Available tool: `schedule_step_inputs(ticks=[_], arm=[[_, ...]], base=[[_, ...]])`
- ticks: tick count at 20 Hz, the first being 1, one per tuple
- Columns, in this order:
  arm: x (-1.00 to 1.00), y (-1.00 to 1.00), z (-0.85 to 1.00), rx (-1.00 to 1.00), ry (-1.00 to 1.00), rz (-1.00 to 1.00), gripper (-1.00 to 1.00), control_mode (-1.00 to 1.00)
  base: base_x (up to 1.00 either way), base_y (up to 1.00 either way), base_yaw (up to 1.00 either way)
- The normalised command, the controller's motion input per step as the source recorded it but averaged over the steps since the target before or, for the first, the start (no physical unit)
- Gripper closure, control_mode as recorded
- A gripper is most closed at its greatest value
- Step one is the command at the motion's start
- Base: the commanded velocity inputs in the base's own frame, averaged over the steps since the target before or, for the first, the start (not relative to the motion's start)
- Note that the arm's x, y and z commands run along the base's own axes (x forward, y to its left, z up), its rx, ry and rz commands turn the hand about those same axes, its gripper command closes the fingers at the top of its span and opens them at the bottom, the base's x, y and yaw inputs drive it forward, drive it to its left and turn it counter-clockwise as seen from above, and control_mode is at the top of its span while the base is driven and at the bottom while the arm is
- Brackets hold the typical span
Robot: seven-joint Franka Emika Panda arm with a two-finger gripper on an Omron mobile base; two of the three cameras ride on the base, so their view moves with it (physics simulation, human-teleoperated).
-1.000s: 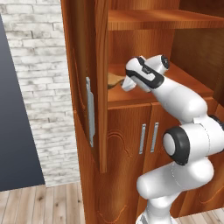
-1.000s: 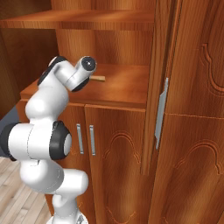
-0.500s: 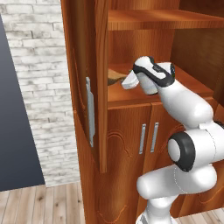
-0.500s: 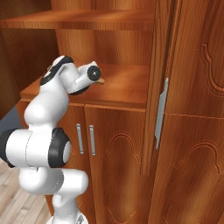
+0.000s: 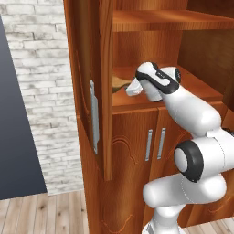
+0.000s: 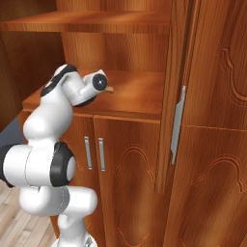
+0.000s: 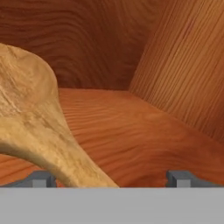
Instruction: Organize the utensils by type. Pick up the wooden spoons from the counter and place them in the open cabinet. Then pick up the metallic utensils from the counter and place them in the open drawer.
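On cabinet shelf (image 7: 144, 131): wooden spoon (image 7: 35, 118).

A: What lies left of the woodwork?
B: A white brick wall (image 5: 39, 91), with a dark grey panel (image 5: 16, 151) at its left edge, reaching down to the floor.

A: And underfoot?
B: A light plank floor (image 5: 50, 214), also seen at lower left in the right base view (image 6: 19, 223).
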Motion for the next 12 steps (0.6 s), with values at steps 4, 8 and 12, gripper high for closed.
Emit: schedule_step_inputs(ticks=[4, 8, 12], arm=[[0.37, 0.34, 0.08, -0.18, 0.17, -0.02, -1.0, -1.0], [-0.09, 0.03, 0.1, -0.01, 0.06, -0.14, -1.0, -1.0], [0.0, 0.03, 0.0, -0.04, 0.13, -0.23, -1.0, -1.0]], base=[[0.0, 0.0, 0.0], [0.0, 0.0, 0.0], [0.0, 0.0, 0.0]])
